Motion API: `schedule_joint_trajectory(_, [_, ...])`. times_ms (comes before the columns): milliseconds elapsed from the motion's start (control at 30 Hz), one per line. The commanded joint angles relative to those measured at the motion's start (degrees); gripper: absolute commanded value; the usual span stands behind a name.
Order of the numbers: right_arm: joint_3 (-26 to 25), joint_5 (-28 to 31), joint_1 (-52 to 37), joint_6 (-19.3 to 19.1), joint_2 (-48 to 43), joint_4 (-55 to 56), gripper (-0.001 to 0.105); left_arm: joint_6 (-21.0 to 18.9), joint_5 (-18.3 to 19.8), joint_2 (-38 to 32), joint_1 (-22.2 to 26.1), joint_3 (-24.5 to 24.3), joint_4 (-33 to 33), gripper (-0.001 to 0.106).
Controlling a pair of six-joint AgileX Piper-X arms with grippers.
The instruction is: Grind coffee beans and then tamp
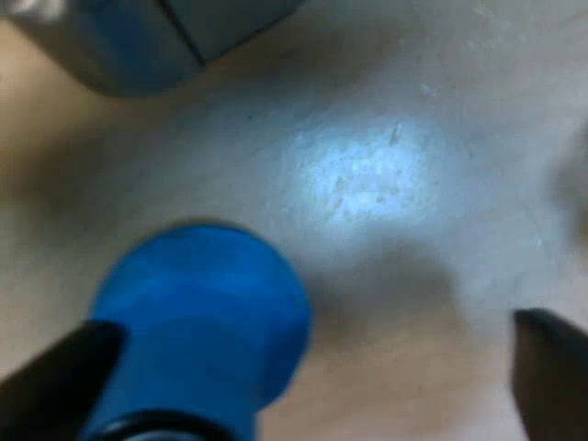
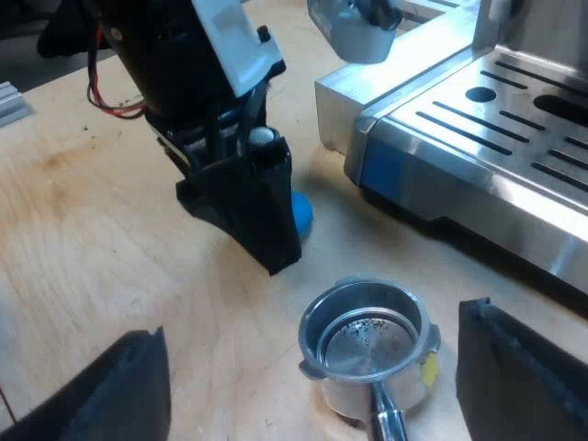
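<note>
**Left gripper**: fingers apart, low over the table.

**Tamper**: blue, standing between the left gripper's fingers. It is close against one finger and well clear of the other, and it is not gripped.

**Right gripper**: fingers apart, straddling the holder.

**Holder**: on the table just below the right gripper, handle toward the wrist. Inside it looks nearly bare, with only a few dark specks, so grinding appears not yet done.

**Machine**: beyond the holder.

**Step in hand, as judged**: taking up the tamper.

**Method**:
- Centre the left gripper on the tamper before closing, so both fingers meet it together and it does not tip.
- Grip its round sides squarely.
- Lift straight.
</note>
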Motion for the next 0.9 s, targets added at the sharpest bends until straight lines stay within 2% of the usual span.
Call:
schedule_joint_trajectory(33, [-0.1, -0.5, 0.1, -0.8, -0.5, 1.3, 0.066, -1.0, -0.6, -1.7, -0.1, -1.3, 1.9, 0.097])
schedule_joint_trajectory(233, [-0.1, -3.0, 0.1, 1.6, -0.5, 5.5, 0.066, -1.0, 0.5, -8.3, -0.1, -3.8, 2.3, 0.098])
schedule_joint_trajectory(500, [-0.1, -4.4, 0.1, 1.8, -0.5, 6.1, 0.066, -1.0, 0.7, -10.5, -0.1, -4.4, 3.6, 0.098])
schedule_joint_trajectory(733, [-0.2, -8.4, 0.1, 1.8, -1.1, 6.0, 0.066, -1.0, -0.2, -13.7, -0.1, -6.2, 5.6, 0.098])
schedule_joint_trajectory(900, [-2.1, -8.8, 0.1, 1.2, -1.7, 6.1, 0.066, -1.2, -0.6, -27.7, -0.1, -7.5, 6.7, 0.098])
